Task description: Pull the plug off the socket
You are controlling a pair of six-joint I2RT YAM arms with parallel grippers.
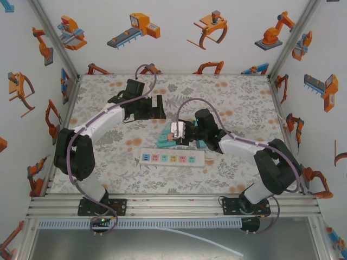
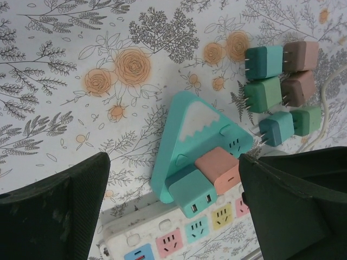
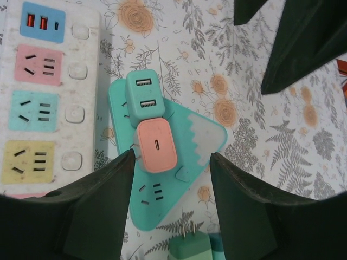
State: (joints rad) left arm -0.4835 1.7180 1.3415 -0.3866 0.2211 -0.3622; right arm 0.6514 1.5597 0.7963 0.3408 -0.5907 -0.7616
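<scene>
The socket [image 3: 187, 162] is a teal triangular block lying flat on the flowered table beside the white power strip. A pink plug [image 3: 156, 145] and a teal USB plug [image 3: 143, 100] sit side by side in it. My right gripper [image 3: 172, 157] hangs just above it, open, its fingers [image 3: 97, 206] straddling the pink plug and the block; the left finger is close to the plug's edge. From above, the right gripper [image 1: 176, 135] covers only the right part of the socket [image 1: 162, 140]. My left gripper [image 2: 172, 157] is open wide, farther back, with the socket [image 2: 184, 135] and pink plug [image 2: 219, 168] between its fingers in its view.
The white power strip [image 1: 172, 157] with coloured outlets lies just in front of the socket. Several loose green, teal and brown plugs [image 2: 276, 81] are grouped to its right, one green plug [image 3: 195, 246] right by my right fingers. The left gripper [image 1: 157, 106] sits behind.
</scene>
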